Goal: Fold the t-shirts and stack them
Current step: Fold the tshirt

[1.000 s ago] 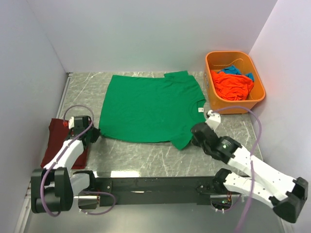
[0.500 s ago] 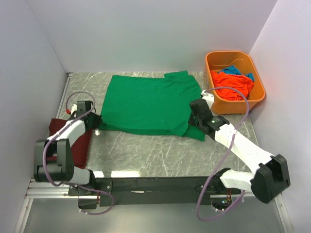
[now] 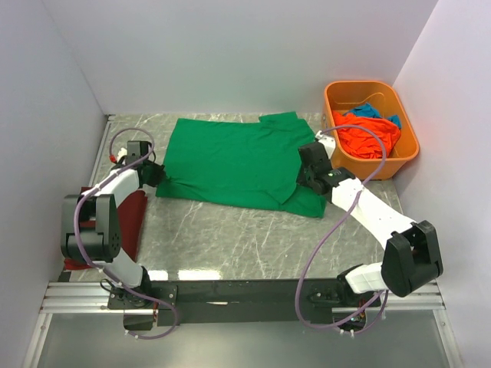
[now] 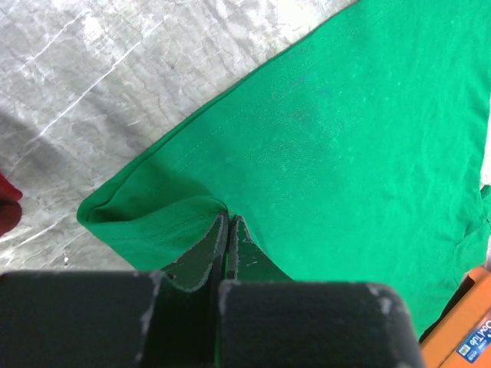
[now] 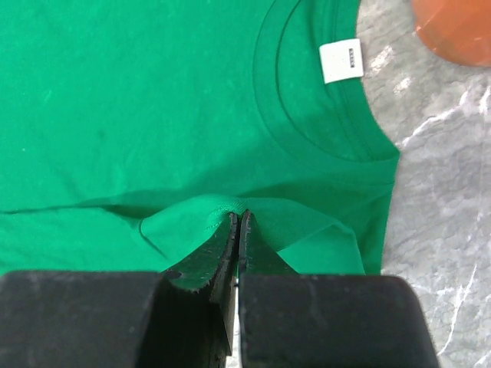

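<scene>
A bright green t-shirt (image 3: 230,157) lies spread on the table with its near edge folded back over itself. My left gripper (image 3: 156,175) is shut on its left hem corner; the left wrist view shows the cloth (image 4: 322,138) pinched between the jaws (image 4: 229,222). My right gripper (image 3: 307,175) is shut on the folded cloth near the collar; the right wrist view shows the green cloth (image 5: 153,100) bunched at the jaws (image 5: 238,218), with the collar label (image 5: 341,60) beyond. A dark red t-shirt (image 3: 130,218) lies at the left. Orange (image 3: 368,138) and blue (image 3: 372,112) shirts are in the tub.
An orange plastic tub (image 3: 405,149) stands at the back right, also at the edge of the right wrist view (image 5: 460,31). White walls close the table on three sides. The arms' black base rail (image 3: 245,291) runs along the near edge.
Both grippers have moved away from the near edge toward the back, carrying the green shirt's near edge over itself. The fold has grown and the shirt looks shorter front to back.
</scene>
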